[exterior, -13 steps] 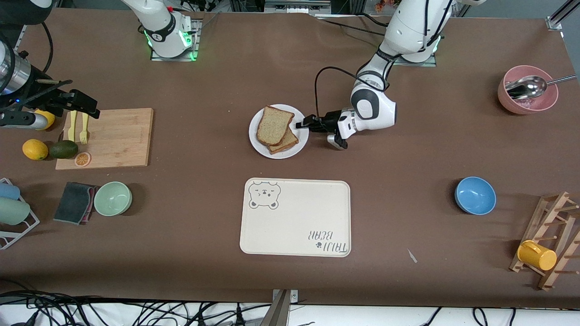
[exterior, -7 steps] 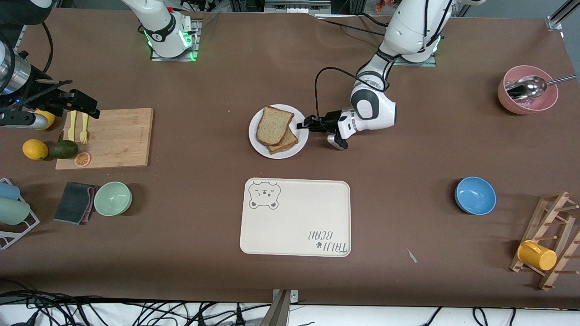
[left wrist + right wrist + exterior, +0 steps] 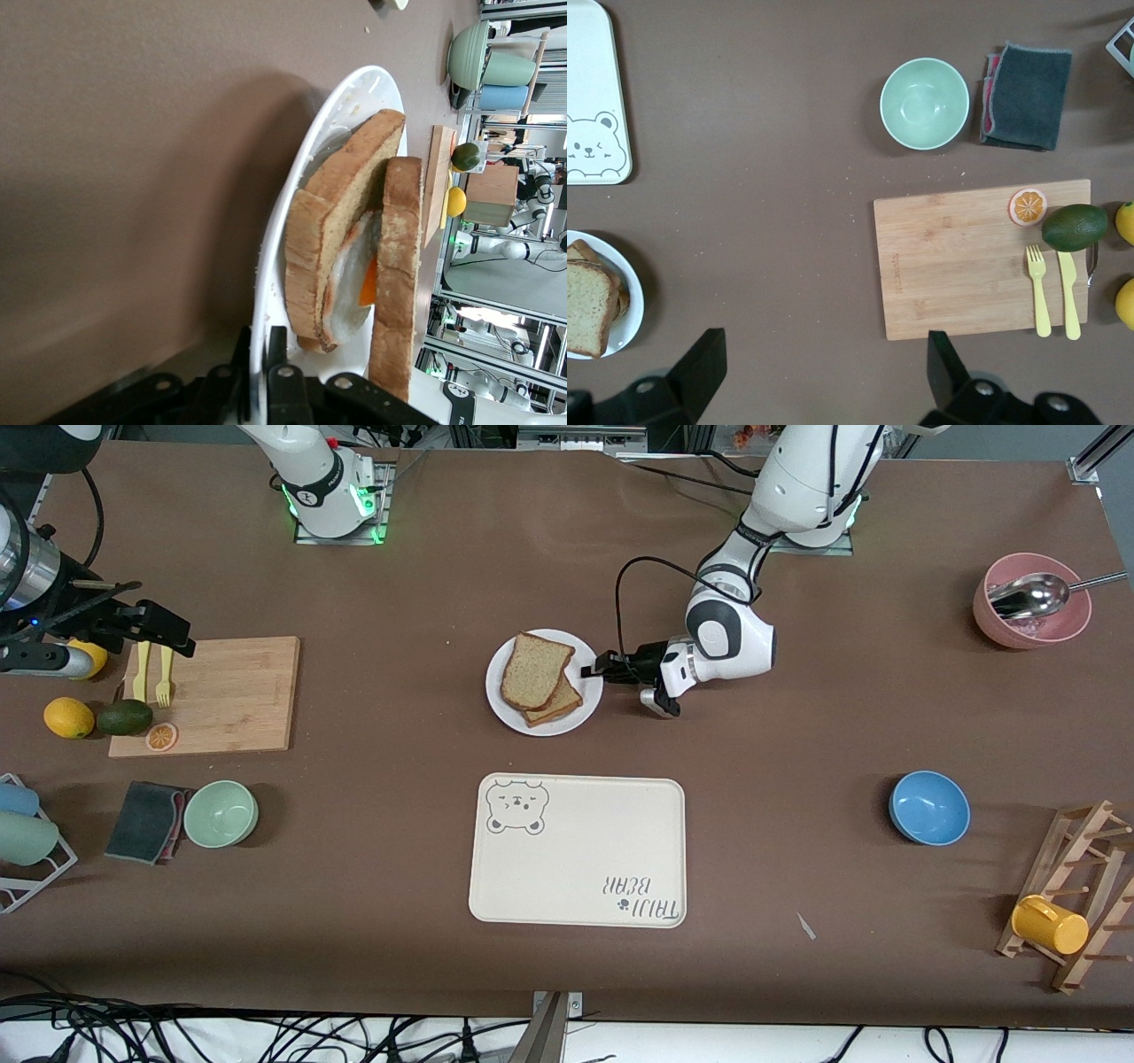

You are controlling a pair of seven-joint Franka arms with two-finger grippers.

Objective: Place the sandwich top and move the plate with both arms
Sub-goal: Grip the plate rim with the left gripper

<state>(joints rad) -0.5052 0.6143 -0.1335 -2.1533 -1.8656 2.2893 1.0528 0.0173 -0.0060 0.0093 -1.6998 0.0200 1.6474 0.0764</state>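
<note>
The white plate [image 3: 586, 693] lies mid-table and carries a sandwich. Its sandwich top [image 3: 534, 668], a pale wholegrain slice, rests askew on a golden-brown slice [image 3: 567, 705]. My left gripper [image 3: 592, 670] is low at the plate's edge toward the left arm's end, shut on the rim. In the left wrist view its fingers [image 3: 280, 343] pinch the plate rim [image 3: 306, 159] from both faces at the left gripper [image 3: 264, 343]. The sandwich top [image 3: 399, 266] sits above a filling of egg. My right gripper [image 3: 173, 633] hangs open over the cutting board's end, empty [image 3: 824, 354].
A bear-print tray [image 3: 576, 850] lies nearer the camera than the plate. A cutting board [image 3: 221, 691] with a fork and knife, a green bowl [image 3: 221, 813] and a cloth [image 3: 146, 821] are toward the right arm's end. A blue bowl [image 3: 928, 807], pink bowl [image 3: 1032, 600] and mug rack [image 3: 1076, 895] are toward the left arm's.
The left gripper's fingers have closed onto the plate rim. Plate, bread and the right arm have stayed in place.
</note>
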